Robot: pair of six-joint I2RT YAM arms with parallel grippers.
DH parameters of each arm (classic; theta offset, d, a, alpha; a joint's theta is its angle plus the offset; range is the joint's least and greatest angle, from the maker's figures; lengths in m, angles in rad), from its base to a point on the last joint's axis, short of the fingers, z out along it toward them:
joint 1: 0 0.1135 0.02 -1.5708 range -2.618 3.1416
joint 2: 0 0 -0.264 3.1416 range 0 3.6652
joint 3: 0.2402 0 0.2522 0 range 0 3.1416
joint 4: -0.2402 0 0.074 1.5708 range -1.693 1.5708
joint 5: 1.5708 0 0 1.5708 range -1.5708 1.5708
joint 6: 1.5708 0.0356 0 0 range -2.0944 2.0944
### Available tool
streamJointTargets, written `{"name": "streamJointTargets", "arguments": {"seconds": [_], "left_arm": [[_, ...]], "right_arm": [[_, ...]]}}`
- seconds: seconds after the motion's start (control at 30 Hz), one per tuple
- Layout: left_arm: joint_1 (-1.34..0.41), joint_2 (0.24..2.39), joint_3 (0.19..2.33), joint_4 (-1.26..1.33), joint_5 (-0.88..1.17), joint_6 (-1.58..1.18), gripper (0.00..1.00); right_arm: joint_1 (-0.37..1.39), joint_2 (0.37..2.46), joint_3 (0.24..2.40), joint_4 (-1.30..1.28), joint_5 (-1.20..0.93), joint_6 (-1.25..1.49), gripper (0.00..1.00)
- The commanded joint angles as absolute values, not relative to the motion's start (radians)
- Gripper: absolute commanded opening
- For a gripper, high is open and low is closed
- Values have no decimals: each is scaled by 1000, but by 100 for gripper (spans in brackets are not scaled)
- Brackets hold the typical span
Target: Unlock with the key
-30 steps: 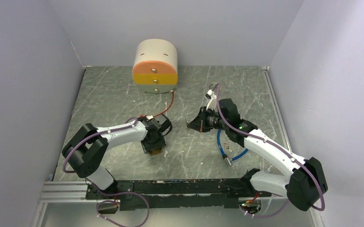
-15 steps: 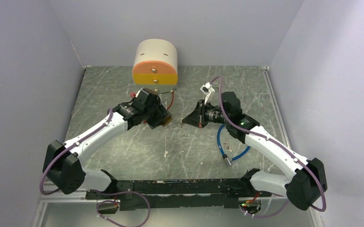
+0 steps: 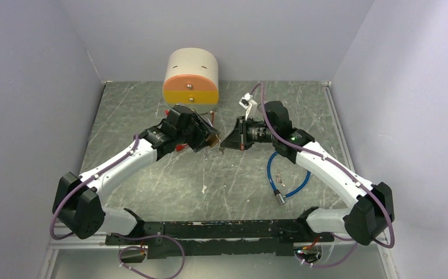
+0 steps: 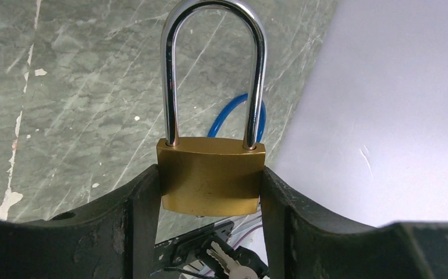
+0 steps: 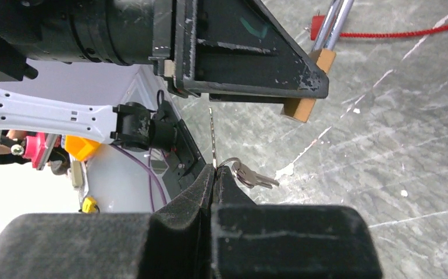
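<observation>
The brass padlock (image 4: 211,177) is off the table, its body clamped between the two fingers of the left gripper (image 3: 212,139), with the steel shackle (image 4: 213,70) seated in the body and pointing away from the wrist. A second ago the lock was low and close to the left arm's base. It has since been carried up and forward to mid-table and turned toward the other arm. The key (image 5: 212,131) has come in from the right to meet it, pinched edge-on in the tightly closed right gripper (image 5: 212,174), with its ring and spare keys (image 5: 252,175) dangling beside the fingers. Lock and key, well apart a second ago, are now near each other but not touching, so the job has reached alignment and the insertion is not yet made (the keyhole itself is hidden in every view, so I cannot tell how well the blade lines up). The left arm is stretched out long and reaches forward and rightward. The right arm is bent at the elbow with its wrist turned leftward, and the two grippers face each other above the table (image 3: 152,110), in front of the orange-fronted drawer unit (image 3: 191,81).
</observation>
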State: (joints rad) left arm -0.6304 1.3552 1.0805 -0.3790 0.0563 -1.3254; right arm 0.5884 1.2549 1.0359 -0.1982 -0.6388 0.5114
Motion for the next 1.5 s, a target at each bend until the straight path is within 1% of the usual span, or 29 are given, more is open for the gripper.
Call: {"name": "streamJointTargets", "arguments": {"seconds": [0.0,0.43,0.7,1.13,1.47], "left_arm": [[-626,1285,1070,-241,89,-1357,19],[-623,1288,1034,-140,170,-1357,17],[-622,1293,1040,-125,172,-1329,16],[-622,1304,1038,-120,173,-1319,16],[-622,1317,1039,-114,188,-1315,15]], "right_arm": [[584,1262,1082,-241,-637,481,0],[585,1317,1088,-315,-612,451,0],[584,1339,1097,-323,-579,456,0],[578,1316,1063,-269,-512,518,0],[562,1324,1087,-253,-497,544,0]]}}
